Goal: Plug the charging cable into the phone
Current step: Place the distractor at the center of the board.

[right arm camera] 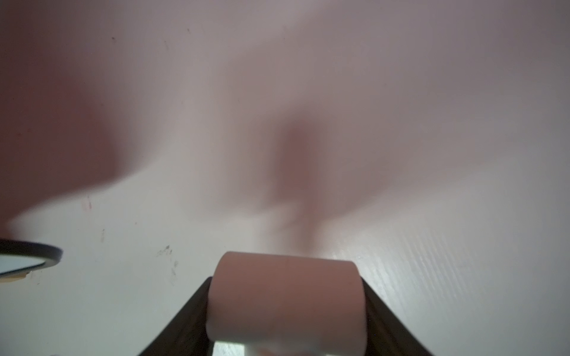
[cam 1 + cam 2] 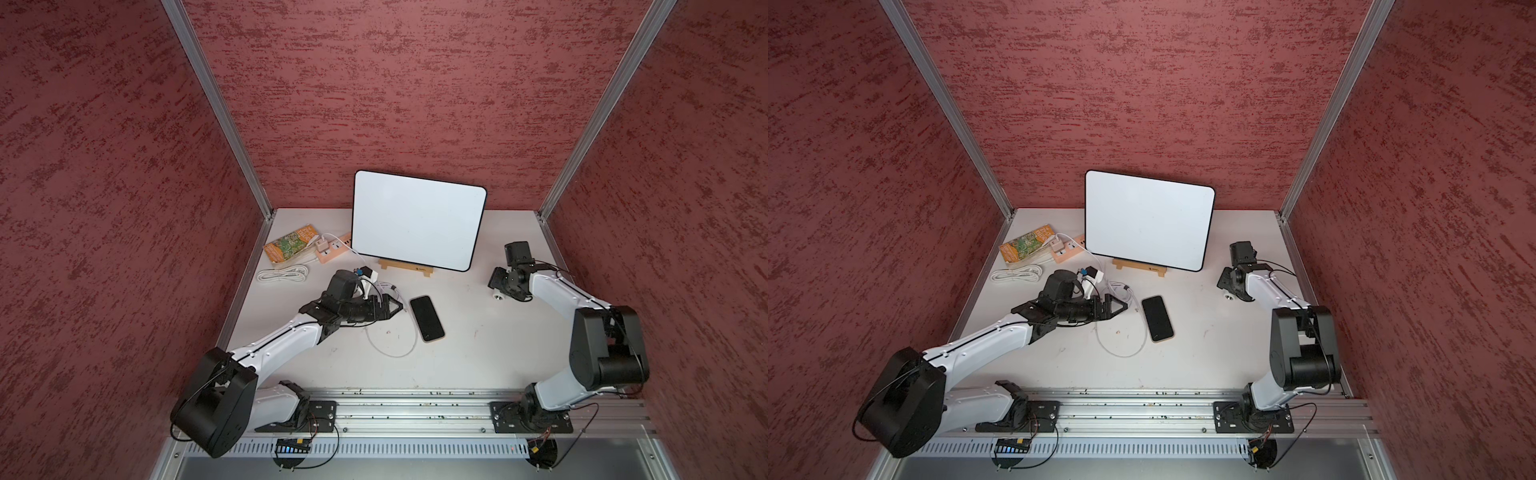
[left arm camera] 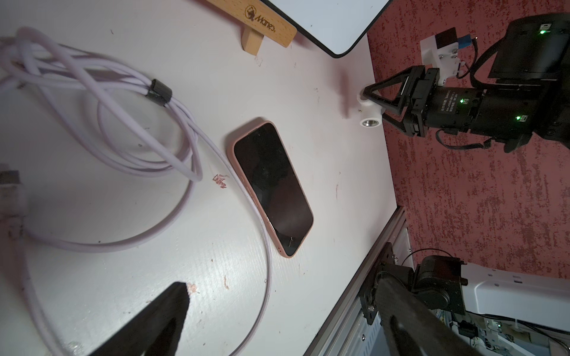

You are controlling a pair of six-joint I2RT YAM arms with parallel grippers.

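Plainly, red walls [image 2: 415,83] enclose the scuffed white table [image 2: 478,353]; left gripper [image 2: 397,309] gapes empty; right gripper [image 3: 371,106] clasps a fitting [image 3: 368,118].

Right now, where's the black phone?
The glossy black phone lies centrally in both top views, beside the thin white charging cable, ahead of the left hand.

The wooden stand [image 3: 267,26] carried a dark brand mark reading "Manes" beside a round emblem; a motor label [image 3: 451,104] had print too small to read
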